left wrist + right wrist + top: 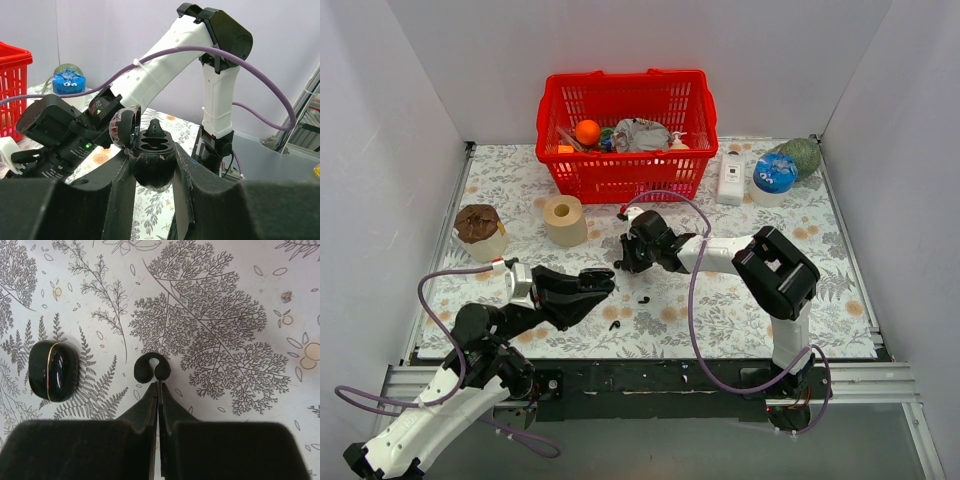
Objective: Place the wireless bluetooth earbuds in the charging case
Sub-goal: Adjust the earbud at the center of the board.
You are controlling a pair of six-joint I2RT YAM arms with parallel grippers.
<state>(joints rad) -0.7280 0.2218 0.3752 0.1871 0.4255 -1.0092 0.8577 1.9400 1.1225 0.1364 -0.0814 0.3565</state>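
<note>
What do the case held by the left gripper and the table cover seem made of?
Charging case: likely hard plastic, glossy black, with sheen on its rounded shell. Table cover: a matte printed sheet with fern pattern; cloth or vinyl, cannot tell.

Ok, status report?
Left hand shut on charging case, lid open. Right hand shut, empty. Both earbuds loose on table. Black oval object beside right hand.
</note>
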